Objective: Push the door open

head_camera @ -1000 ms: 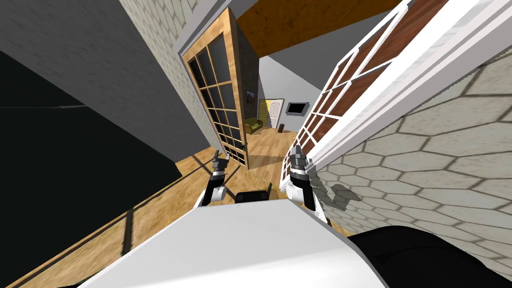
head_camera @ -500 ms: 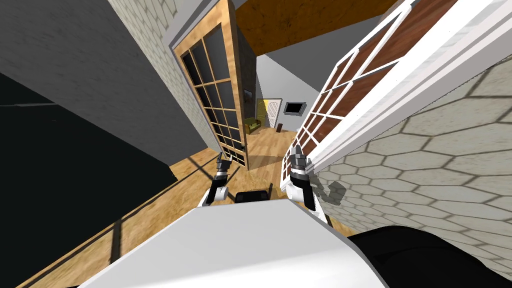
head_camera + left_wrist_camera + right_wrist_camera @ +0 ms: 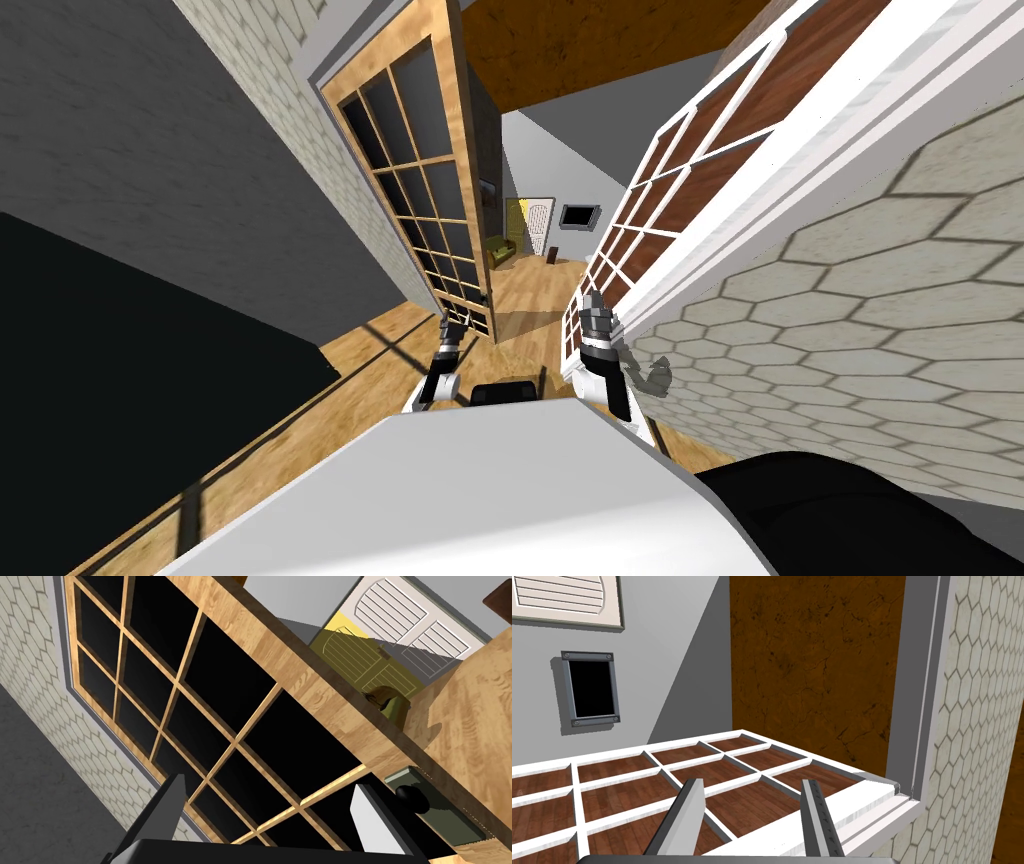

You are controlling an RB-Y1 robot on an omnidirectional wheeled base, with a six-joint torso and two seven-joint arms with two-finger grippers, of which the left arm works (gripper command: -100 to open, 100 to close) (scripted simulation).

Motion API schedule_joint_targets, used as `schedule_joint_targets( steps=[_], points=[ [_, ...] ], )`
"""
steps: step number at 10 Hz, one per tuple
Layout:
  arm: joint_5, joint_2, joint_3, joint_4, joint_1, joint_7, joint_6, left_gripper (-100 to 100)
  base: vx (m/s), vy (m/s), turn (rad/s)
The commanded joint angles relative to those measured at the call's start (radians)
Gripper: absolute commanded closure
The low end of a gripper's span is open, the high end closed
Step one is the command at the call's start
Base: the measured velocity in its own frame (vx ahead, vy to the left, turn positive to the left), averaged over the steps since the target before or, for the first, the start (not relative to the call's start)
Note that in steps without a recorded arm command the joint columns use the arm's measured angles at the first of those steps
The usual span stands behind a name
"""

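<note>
A wood-framed door [image 3: 455, 150] with a grid of dark panes stands swung open on the left of the doorway. My left gripper [image 3: 456, 322] is at its lower edge, fingers open. In the left wrist view the left gripper [image 3: 270, 811] faces the dark panes [image 3: 225, 696] from close by. The door's black knob [image 3: 411, 798], on an olive plate, lies just beside one finger [image 3: 370, 818]. I cannot tell whether a finger touches the door. A white-framed door [image 3: 690, 170] with brown panels stands on the right. My right gripper [image 3: 592, 305] is open beside it, and the right gripper [image 3: 752, 811] points along its panels [image 3: 612, 786].
Between the two doors a gap leads onto wooden floor [image 3: 525, 290] and a far room with an olive sofa [image 3: 503, 250] and a white louvred door [image 3: 535, 222]. A hexagon-tiled wall [image 3: 850, 330] lies close on my right. A black area [image 3: 120, 380] spreads to the left.
I have turned to the right, and the wood-framed door looms larger in the head view. My left gripper has come up against that door's lower edge. The right gripper has kept its place by the white door.
</note>
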Motion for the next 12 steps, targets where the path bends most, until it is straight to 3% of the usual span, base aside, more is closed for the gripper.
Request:
schedule_joint_targets(
  steps=[1, 3, 6, 9, 10, 12],
  points=[
    [0.003, -0.002, -0.006, 0.029, -0.004, 0.029, -0.011, -100, 0.050, 0.094, -0.035],
    [0.016, 0.000, -0.018, 0.095, -0.029, 0.095, -0.029, -100, 0.048, 0.073, -0.118],
    [0.022, 0.000, -0.023, 0.141, -0.041, 0.132, -0.038, -100, 0.038, 0.064, -0.068],
    [0.042, -0.001, -0.040, 0.245, -0.078, 0.226, -0.065, -100, 0.050, 0.082, -0.147],
    [0.042, -0.001, -0.040, 0.252, -0.078, 0.235, -0.065, -100, 0.034, 0.092, -0.044],
    [0.054, -0.004, -0.051, 0.311, -0.102, 0.297, -0.083, -100, 0.035, 0.084, -0.103]
  ],
)
